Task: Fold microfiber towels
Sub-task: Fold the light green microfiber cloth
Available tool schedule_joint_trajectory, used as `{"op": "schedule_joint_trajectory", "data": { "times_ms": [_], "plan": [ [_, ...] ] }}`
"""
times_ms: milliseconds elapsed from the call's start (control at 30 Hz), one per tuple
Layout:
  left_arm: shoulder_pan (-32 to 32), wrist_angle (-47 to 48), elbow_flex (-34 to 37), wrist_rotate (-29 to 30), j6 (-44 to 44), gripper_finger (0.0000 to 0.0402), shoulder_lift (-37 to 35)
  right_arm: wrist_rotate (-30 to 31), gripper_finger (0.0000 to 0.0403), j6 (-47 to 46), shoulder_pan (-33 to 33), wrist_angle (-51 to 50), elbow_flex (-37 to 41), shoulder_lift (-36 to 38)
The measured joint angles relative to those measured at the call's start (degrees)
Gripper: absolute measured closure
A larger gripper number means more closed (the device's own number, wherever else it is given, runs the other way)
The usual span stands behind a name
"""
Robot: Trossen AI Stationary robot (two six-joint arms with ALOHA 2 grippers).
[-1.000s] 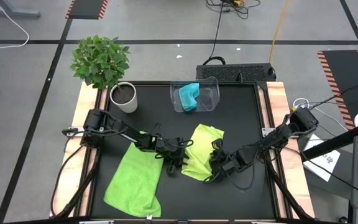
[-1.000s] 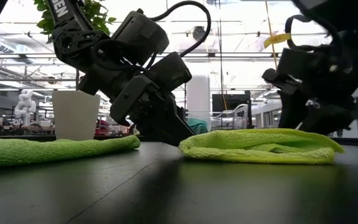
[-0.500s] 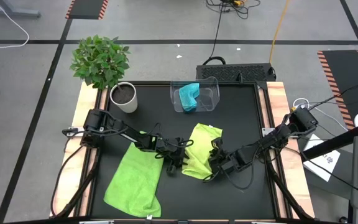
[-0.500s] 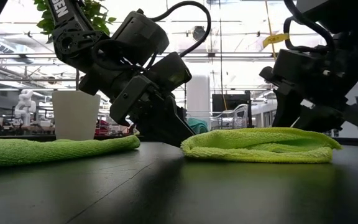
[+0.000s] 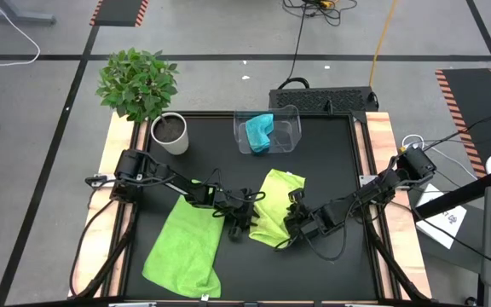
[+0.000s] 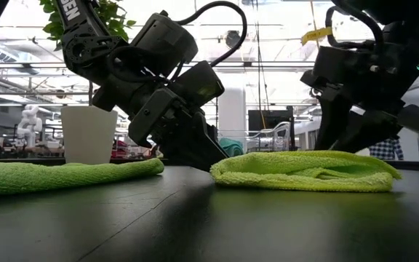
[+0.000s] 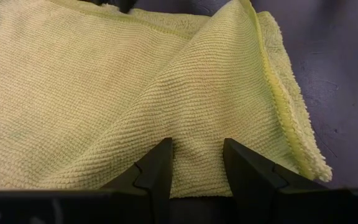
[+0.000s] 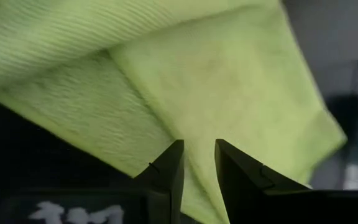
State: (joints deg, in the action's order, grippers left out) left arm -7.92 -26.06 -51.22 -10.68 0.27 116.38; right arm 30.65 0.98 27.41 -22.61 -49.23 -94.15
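Note:
A folded lime-green towel (image 5: 275, 205) lies mid-table, and a second lime-green towel (image 5: 184, 246) lies spread flat at the near left. A turquoise towel (image 5: 259, 132) sits crumpled in the clear bin (image 5: 291, 128) at the far side. My left gripper (image 5: 247, 220) is partly open at the folded towel's left edge, low on the table. My right gripper (image 5: 286, 232) stands over the same towel's near right part, slanting down, its fingers apart. My left gripper holds nothing at the towel's left edge (image 7: 197, 146), its two fingers apart, slanting down from the table's left. The cloth rests on the table and is slack. My right gripper holds nothing, its two fingers apart above the towel, coming down from above on the right. The towel stays on the table.
A potted plant in a white pot (image 5: 170, 134) stands at the far left corner. Bare black tabletop (image 5: 331, 170) lies to the right of the folded towel and along the near edge.
My right gripper has risen a little and shifted toward the table's left over the folded towel. The towel lies almost as before.

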Motion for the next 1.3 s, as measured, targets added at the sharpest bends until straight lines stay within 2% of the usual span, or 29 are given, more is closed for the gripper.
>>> {"op": "schedule_joint_trajectory", "data": {
  "times_ms": [133, 467, 633, 1167, 1300],
  "plan": [
    [0.00, 0.00, 0.00, 0.00, 0.05, 0.0257, 0.00, -2.36, 0.0321, -0.53, -0.01, 0.98, 0.00, -0.02],
    [0.00, -0.02, 0.00, 0.02, 0.70, 0.0257, 0.00, -2.49, 0.0321, -0.34, 0.05, 3.80, 0.00, 0.00],
    [0.00, 0.00, 0.00, 0.04, 0.72, 0.0257, 0.00, -5.35, 0.0321, -0.52, 0.05, 4.09, 0.00, 0.00],
    [-0.04, 0.00, 0.00, 0.12, 0.74, 0.0257, 0.00, -5.31, 0.0321, -0.53, -2.44, 4.82, 1.16, -0.50],
    [-0.04, 0.02, 0.00, 0.13, 0.77, 0.0257, 0.00, -5.28, 0.0334, -0.53, -3.40, 4.58, 2.01, -0.50]
  ]
}}
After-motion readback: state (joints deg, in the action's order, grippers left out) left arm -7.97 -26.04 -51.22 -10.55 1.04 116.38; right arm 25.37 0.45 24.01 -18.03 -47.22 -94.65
